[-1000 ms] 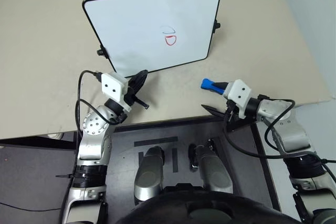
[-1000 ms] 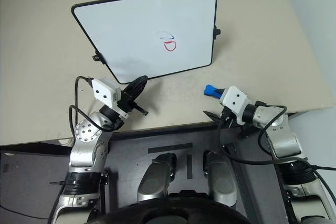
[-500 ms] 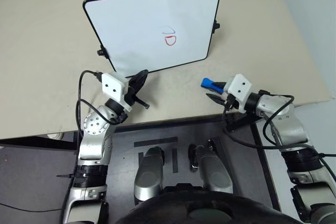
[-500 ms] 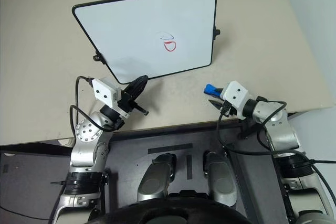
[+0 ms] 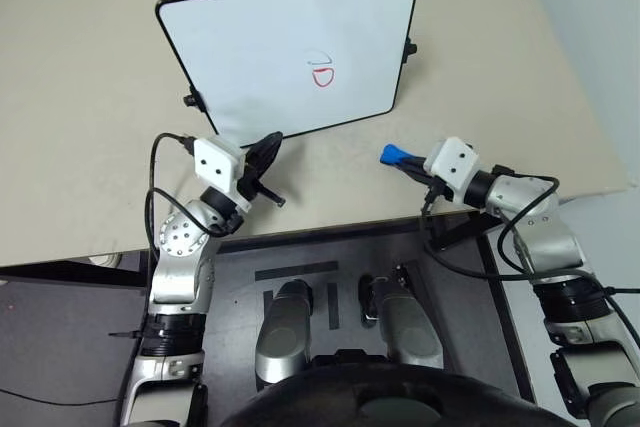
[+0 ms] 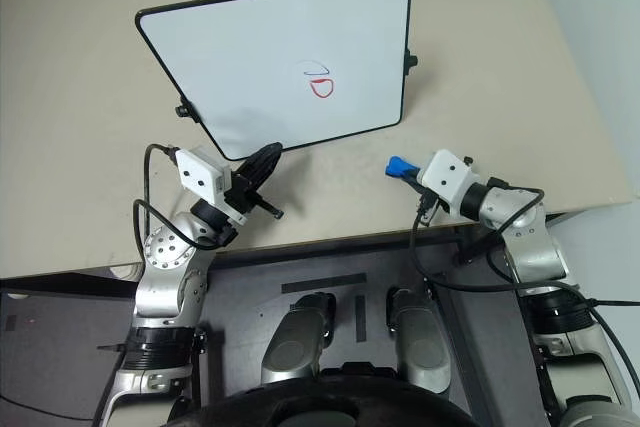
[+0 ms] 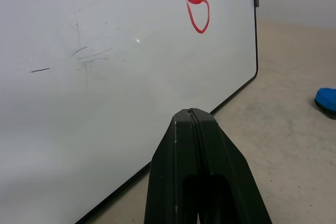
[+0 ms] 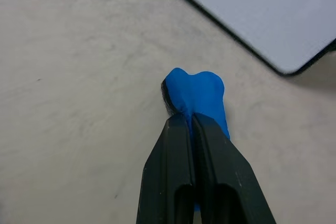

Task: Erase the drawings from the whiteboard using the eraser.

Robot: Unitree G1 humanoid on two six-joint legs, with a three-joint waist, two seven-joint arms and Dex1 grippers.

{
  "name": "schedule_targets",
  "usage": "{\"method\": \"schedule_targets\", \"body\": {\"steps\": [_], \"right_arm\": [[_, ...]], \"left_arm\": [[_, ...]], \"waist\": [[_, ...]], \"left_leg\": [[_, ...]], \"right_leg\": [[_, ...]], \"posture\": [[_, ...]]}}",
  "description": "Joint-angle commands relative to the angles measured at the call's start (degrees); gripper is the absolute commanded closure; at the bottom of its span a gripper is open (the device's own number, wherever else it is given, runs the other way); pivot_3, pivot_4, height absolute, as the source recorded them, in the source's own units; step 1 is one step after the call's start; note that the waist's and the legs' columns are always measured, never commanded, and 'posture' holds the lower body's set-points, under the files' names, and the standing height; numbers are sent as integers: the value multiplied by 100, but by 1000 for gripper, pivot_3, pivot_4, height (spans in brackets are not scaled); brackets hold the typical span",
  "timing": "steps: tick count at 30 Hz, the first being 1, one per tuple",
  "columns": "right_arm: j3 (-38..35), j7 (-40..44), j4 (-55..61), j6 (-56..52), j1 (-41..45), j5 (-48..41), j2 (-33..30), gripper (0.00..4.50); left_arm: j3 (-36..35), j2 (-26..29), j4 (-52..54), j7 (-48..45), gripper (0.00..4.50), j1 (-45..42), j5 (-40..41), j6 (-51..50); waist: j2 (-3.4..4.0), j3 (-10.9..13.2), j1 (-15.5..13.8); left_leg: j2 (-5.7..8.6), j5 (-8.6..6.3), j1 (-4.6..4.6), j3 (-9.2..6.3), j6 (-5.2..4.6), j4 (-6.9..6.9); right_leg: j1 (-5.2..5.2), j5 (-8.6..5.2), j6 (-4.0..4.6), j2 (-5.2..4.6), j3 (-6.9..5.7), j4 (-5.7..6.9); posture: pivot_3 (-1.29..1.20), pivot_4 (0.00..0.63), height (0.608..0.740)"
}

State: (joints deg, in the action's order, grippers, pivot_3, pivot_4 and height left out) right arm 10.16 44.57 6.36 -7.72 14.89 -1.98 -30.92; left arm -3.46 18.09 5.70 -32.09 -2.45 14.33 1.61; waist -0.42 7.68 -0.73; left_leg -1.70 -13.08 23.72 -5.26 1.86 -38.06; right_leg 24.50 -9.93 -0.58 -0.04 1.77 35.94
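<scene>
Two black fingers of the right gripper [image 8: 191,124] are pinching the blue eraser [image 8: 195,96] on the table [image 5: 90,147], near the whiteboard [image 5: 260,47] corner. Drawings [image 5: 321,71] are sitting on its right half. Left gripper [image 7: 193,115] fingers are pressing together.

Right gripper [image 8: 193,121] closed on eraser [image 8: 197,95], edged toward whiteboard [image 5: 270,37].

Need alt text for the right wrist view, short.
The right gripper has its two black fingers shut on a small bright blue eraser with a flared end, over a beige tabletop. A rounded corner of the black-framed whiteboard lies beyond it.
</scene>
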Motion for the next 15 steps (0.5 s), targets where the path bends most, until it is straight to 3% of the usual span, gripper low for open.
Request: {"method": "schedule_targets", "body": {"steps": [1,5,15], "right_arm": [[18,-70,357,621,736,-7,248,4490],[239,-232,-494,1737,1750,434,575,4490],[576,-860,-3206,4108,3011,1247,1088,4490]], "left_arm": [[-10,24,73,-19,4500,-91,10,124],[34,10,30,-59,4500,-128,12,123],[-21,-18,39,37,4500,-69,-7,219]], "waist": [[1,0,41],[1,0,50],[1,0,-22]], "left_leg": [[-1,0,1,1,0,1],[-6,0,1,-2,0,5],[-6,-12,34,-8,5,8]], "right_leg": [[3,1,1,0,1,2],[11,33,54,6,0,3],[52,44,75,-4,-6,3]], "posture": [[0,150,740],[0,150,740],[0,150,740]]}}
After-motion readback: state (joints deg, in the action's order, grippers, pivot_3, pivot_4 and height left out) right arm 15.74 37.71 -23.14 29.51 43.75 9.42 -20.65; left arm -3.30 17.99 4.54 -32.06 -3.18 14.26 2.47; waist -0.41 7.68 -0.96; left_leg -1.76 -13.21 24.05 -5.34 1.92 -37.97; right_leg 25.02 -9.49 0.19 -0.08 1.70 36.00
